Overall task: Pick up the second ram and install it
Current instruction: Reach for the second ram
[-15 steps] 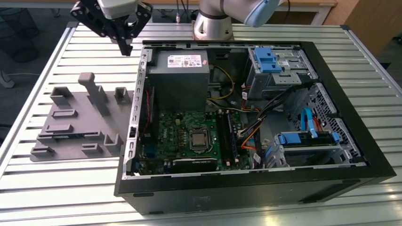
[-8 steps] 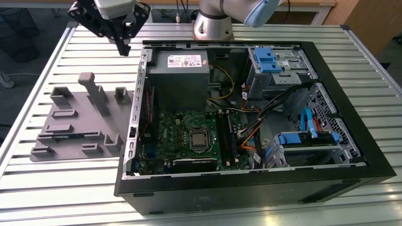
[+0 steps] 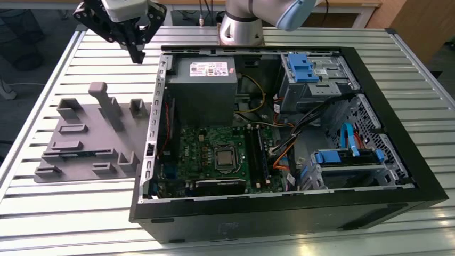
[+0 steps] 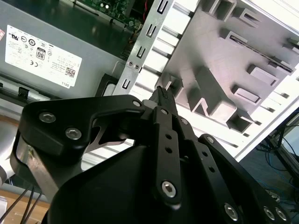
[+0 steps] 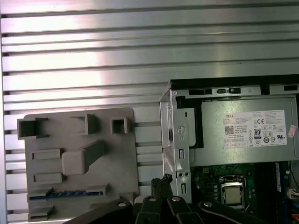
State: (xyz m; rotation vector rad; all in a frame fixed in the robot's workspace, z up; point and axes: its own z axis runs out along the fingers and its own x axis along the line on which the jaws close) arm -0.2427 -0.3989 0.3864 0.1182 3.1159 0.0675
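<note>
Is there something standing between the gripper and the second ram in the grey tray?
Nothing visible does. The second ram stands on edge in a slot of the grey tray, open from above. The gripper, shut and empty, hangs over the table beside the tray. The tray's raised block stands next to the slot, not over it.

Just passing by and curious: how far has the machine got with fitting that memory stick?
Barely started. The second ram lies in a slot of the grey tray. The claw, shut and empty, hangs above the table between the tray and the computer case. Picking up and installing are both not yet done.
</note>
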